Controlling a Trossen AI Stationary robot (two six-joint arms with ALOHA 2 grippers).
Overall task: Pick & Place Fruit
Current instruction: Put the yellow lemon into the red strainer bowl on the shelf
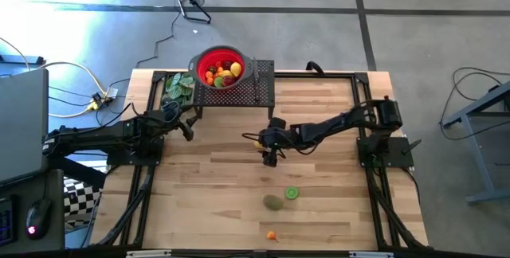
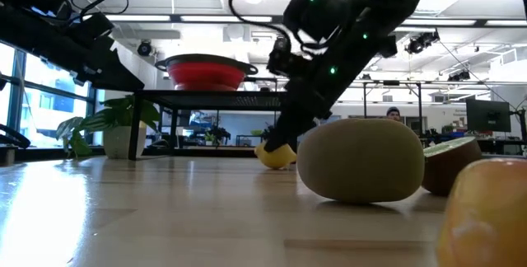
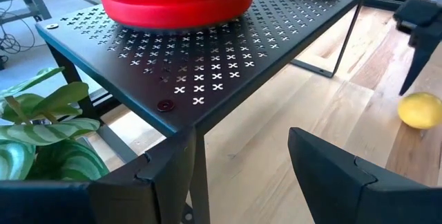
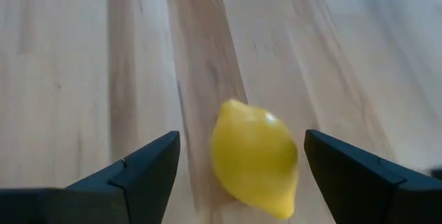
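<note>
One lemon (image 4: 254, 156) sits on the worktop (image 1: 215, 194) squarely between the spread fingers of your right pincer (image 1: 269, 159), which stands open and grips nothing; the fingers flank the fruit on both sides without touching it, a stance that looks set for a straight closing pinch. Beyond that pincer, nearer the worktop's front edge, three more pieces wait loose: a brown kiwi (image 1: 273, 202), a green kiwi half (image 1: 292, 193) just beside it, and a small orange piece (image 1: 272, 235) farther out. Behind the right pincer, the red bowl (image 1: 221, 67) rests on a perforated black stand (image 1: 259, 91), already carrying a heap of gathered fruit, which suggests the lemon is bound there too. Your left pincer (image 3: 235, 175) hovers open and empty near the stand's leg, beside the green leafy bunch (image 1: 178, 87), apparently parked clear so the right arm has room to work.
</note>
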